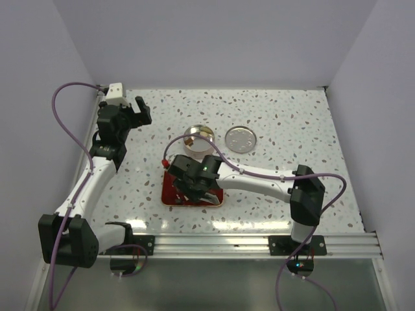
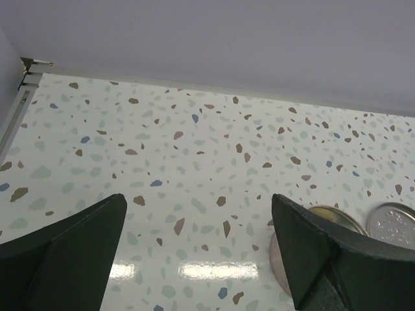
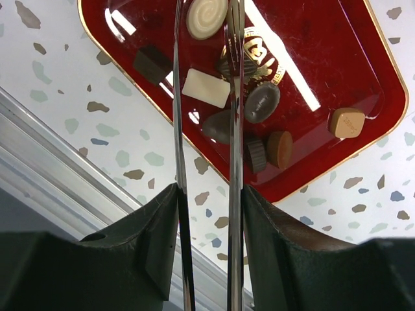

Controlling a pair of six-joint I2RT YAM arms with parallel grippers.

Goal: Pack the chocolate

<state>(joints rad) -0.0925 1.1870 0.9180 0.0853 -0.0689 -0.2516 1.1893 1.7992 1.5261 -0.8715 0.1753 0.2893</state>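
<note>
Several chocolate pieces lie on the red tray point(image 3: 337, 58): a cream swirl disc point(image 3: 207, 17), a cream rectangle point(image 3: 206, 87), a dark block point(image 3: 153, 63), a dark oval point(image 3: 262, 102) and light brown pieces point(image 3: 280, 148). My right gripper point(image 3: 209, 194) is shut on the long metal tweezers point(image 3: 235, 129). Their blades stand apart and reach over the tray, either side of the cream rectangle. From above the right gripper point(image 1: 188, 188) hovers over the tray point(image 1: 170, 194). My left gripper point(image 1: 141, 111) is open and empty at the far left, and in its wrist view point(image 2: 198, 214) mostly table lies below it.
The open round tin point(image 1: 200, 137) stands behind the tray with its lid point(image 1: 240, 138) lying flat to its right. Both show at the right edge of the left wrist view, the tin point(image 2: 337, 217) and the lid point(image 2: 392, 220). An aluminium rail point(image 1: 246, 243) runs along the near edge.
</note>
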